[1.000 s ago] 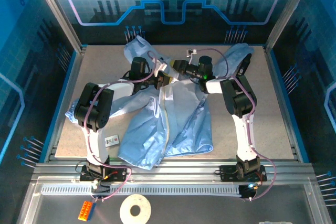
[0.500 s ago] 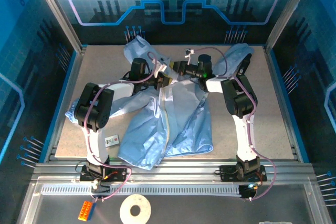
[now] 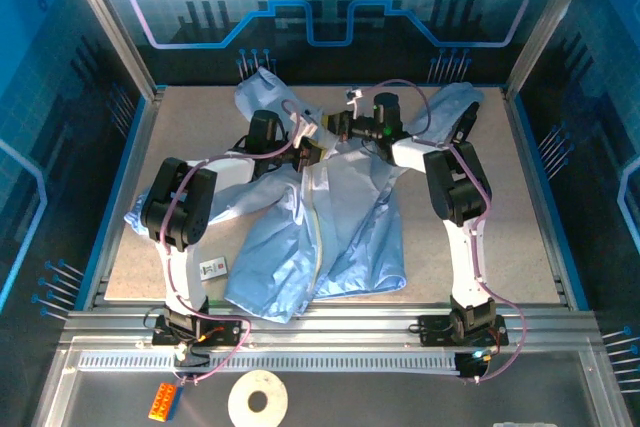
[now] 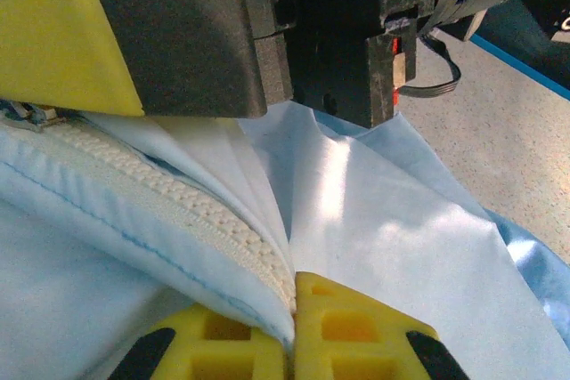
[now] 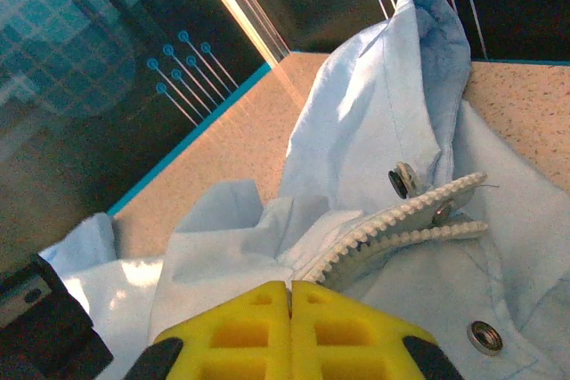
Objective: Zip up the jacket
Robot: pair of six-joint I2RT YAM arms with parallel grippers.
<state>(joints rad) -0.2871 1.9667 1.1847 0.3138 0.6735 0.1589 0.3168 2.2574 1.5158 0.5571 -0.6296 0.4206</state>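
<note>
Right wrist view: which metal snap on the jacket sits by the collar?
The snap above the zipper teeth, at the jacket collar; the other snap lies below the teeth, lower right.

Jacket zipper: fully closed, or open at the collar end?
Open at that end: the zipper's two tooth rows spread apart in the right wrist view.

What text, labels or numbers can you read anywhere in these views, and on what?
None legible.
Small white card on the table, left of the jacket: dark marks, too small to read.
On the back wall: gear and line graphics, no words.
</note>
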